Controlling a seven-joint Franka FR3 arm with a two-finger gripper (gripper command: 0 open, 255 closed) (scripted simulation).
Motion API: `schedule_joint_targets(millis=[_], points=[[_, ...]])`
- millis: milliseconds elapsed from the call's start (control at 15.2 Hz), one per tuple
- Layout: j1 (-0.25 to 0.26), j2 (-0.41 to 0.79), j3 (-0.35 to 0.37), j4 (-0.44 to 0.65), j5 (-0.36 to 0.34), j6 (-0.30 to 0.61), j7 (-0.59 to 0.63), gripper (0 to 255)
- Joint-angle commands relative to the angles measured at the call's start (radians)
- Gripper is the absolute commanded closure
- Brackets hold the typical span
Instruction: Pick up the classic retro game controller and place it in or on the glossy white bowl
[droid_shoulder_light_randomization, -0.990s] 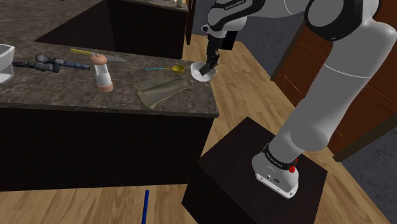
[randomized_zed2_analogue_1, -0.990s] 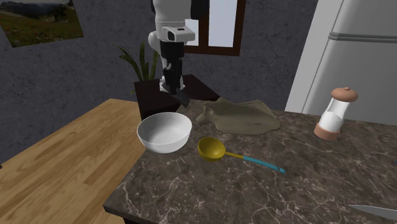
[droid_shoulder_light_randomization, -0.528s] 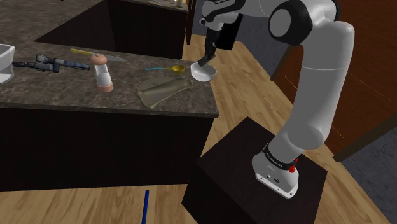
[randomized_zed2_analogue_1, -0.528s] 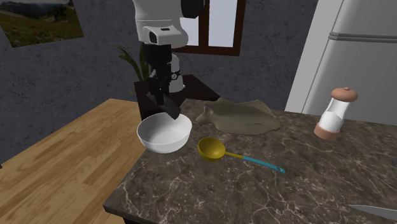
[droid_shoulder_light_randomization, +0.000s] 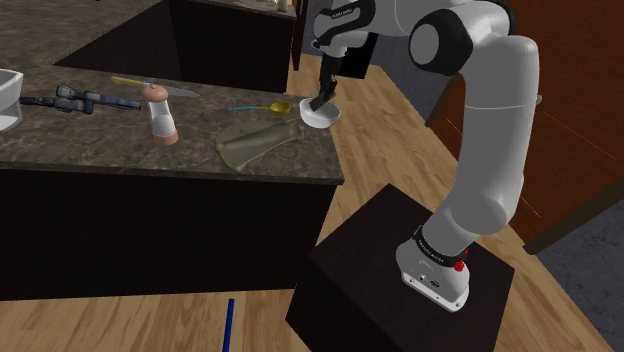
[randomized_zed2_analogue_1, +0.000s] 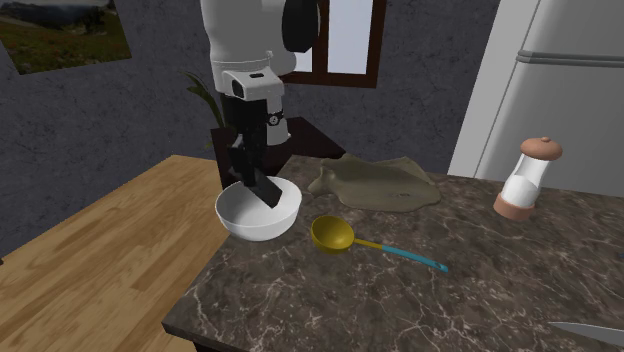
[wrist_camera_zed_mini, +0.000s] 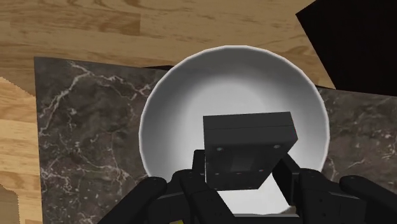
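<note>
Dark veined marble makes up the counter (randomized_zed2_analogue_1: 420, 300), the largest thing in sight; the white arm (droid_shoulder_light_randomization: 490, 130) rises from its black stand (droid_shoulder_light_randomization: 350, 285) and bends over the counter's corner; a flat olive sheet (randomized_zed2_analogue_1: 380, 185) lies on the marble; next to it, close to the counter's edge, sits the glossy white bowl (randomized_zed2_analogue_1: 250, 222); a yellow ladle (randomized_zed2_analogue_1: 338, 236) lies just beside the bowl; the jaws are clamped on the game controller (wrist_camera_zed_mini: 249, 149), a dark grey block held tilted over the bowl's hollow; whether it touches the bowl cannot be told.
</note>
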Motion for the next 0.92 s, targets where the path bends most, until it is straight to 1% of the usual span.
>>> schedule_joint_targets(millis=[0, 396, 858], points=[[-0.002, 0.009, 0.002, -0.016, 0.005, 0.025, -0.006, 255], [-0.007, 0.044, 0.012, -0.049, 0.023, 0.09, -0.017, 255], [-0.007, 0.044, 0.012, -0.049, 0.023, 0.09, -0.017, 255]])
